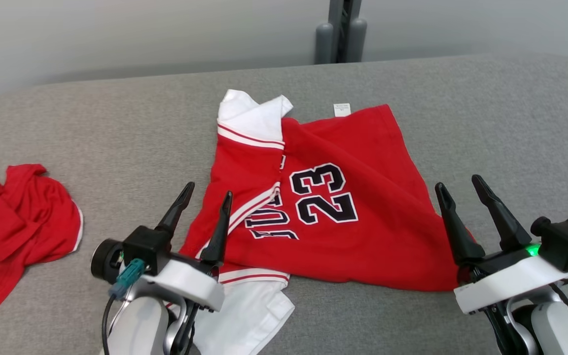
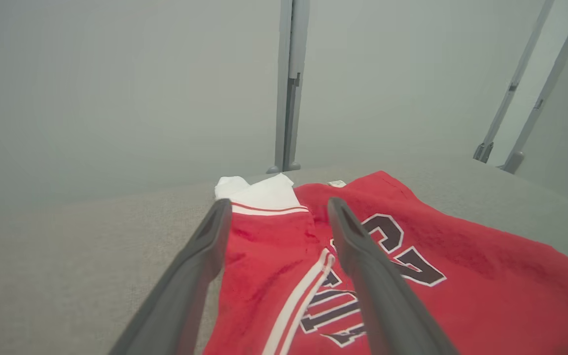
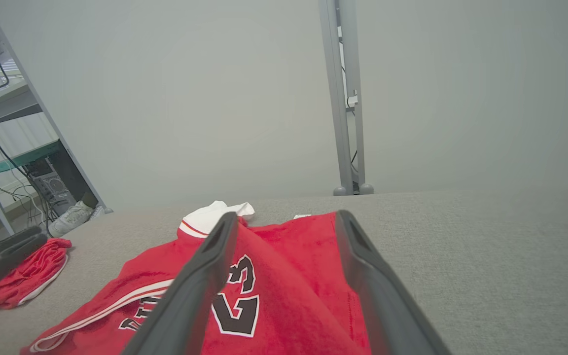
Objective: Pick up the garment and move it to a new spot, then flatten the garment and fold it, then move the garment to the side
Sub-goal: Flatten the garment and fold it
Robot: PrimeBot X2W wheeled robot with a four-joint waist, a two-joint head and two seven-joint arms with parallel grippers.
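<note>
With left gripper [image 1: 209, 190] and right gripper [image 1: 457, 182] both open and empty, the limp, light red-and-white fabric jersey numbered 23 [image 1: 363, 246] looks best pinched at its near corners.

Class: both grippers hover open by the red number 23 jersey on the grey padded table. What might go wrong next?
The white sleeve of the red number 23 jersey lies under the left gripper and may snag. Its diagonal creases could get folded in. A crumpled red cloth at the left of the grey padded table may crowd placement.
</note>
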